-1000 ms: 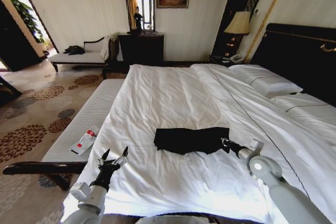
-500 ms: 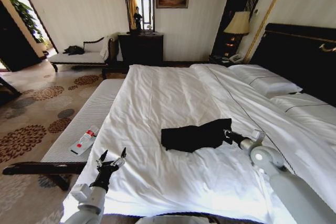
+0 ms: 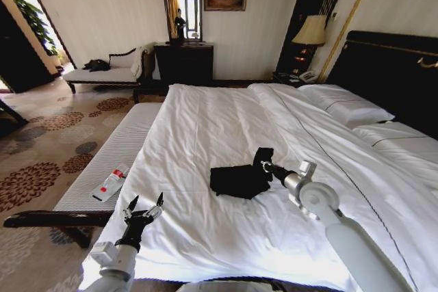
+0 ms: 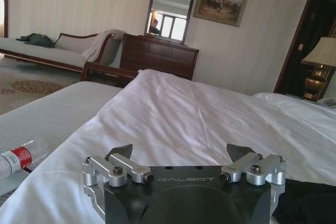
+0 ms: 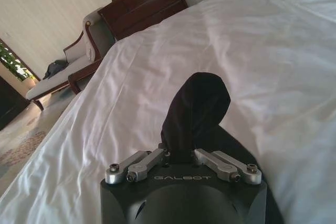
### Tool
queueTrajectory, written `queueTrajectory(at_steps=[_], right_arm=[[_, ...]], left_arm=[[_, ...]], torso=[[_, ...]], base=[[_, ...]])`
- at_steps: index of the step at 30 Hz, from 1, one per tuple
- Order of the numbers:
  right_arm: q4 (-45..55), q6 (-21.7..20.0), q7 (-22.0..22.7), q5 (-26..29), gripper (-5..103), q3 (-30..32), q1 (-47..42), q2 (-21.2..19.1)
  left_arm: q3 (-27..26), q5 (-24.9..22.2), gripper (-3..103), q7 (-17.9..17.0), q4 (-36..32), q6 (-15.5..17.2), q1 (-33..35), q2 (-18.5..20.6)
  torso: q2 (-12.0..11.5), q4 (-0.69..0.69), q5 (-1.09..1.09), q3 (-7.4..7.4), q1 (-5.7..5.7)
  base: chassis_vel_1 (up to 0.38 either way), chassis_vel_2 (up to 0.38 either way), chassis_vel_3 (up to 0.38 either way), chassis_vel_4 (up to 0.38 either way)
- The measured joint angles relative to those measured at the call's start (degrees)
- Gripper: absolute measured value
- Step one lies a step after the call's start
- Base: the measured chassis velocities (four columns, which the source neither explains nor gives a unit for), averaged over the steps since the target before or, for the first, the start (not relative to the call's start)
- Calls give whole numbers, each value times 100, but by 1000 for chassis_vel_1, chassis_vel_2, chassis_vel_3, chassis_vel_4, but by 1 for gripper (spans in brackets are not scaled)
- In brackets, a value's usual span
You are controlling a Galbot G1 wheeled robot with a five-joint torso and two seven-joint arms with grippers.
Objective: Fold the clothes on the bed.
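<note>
The clothes [image 3: 237,179], a black garment, lie bunched in the middle of the bed's white duvet [image 3: 219,121]. My right gripper [image 3: 265,165] is shut on the garment's right end and holds that end lifted above the rest of the pile. In the right wrist view a dark flap of the clothes [image 5: 195,109] stands up from between the shut fingers [image 5: 140,161]. My left gripper [image 3: 145,206] hovers open over the bed's near left corner, apart from the garment. The left wrist view shows its fingers [image 4: 124,151] spread, with the black clothes [image 4: 304,203] off to one side.
A pale striped bench [image 3: 113,162] runs along the bed's left side with a plastic bottle [image 3: 111,182] on it. Pillows [image 3: 345,104] and the dark headboard [image 3: 393,76] are at right. A dresser [image 3: 183,63], a chaise [image 3: 102,73] and a lamp [image 3: 311,32] stand by the far wall.
My right gripper has carried the garment's right end up and leftward over the pile, so the flat black strip is now bunched. The left gripper has stayed put.
</note>
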Motion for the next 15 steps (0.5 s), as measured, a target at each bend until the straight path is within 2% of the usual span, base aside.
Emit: queueTrajectory(at_steps=[8,15], right_arm=[[-245,40,-22,-7,7,-562,345,210],[-562,58,-73,-358,7,-1081,574,420]], left_arm=[[-24,24,100,-8,-85,5,75,19],[-73,34,100,-25,-154,38,140,41]], torso=[[0,0,0,0,0],[0,0,0,0,0]], base=[[0,0,0,0],[0,0,0,0]])
